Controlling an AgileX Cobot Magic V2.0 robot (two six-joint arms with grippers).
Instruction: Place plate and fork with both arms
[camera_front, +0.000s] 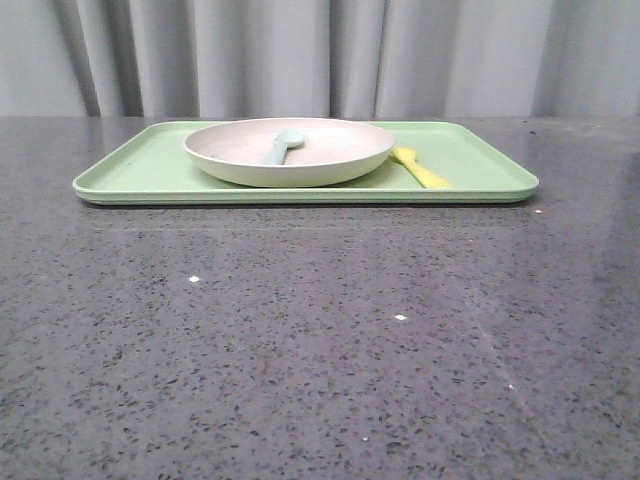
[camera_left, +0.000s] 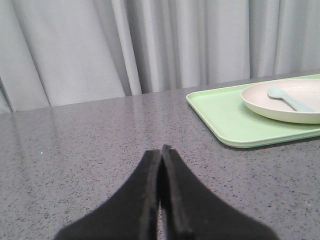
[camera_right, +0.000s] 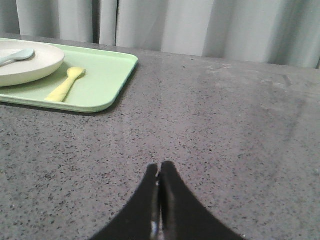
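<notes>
Plate (camera_front: 290, 152) w/ blue spoon (camera_front: 283, 147) sits on green tray (camera_front: 470, 160), yellow fork (camera_front: 421, 168) beside it; left gripper (camera_left: 161, 150) & right gripper (camera_right: 159, 167) pinched together, holding nothing, well apart from tray.

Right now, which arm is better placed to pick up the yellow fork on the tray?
Right. The yellow fork lies on the tray, right of the plate, on the right gripper's side.
</notes>
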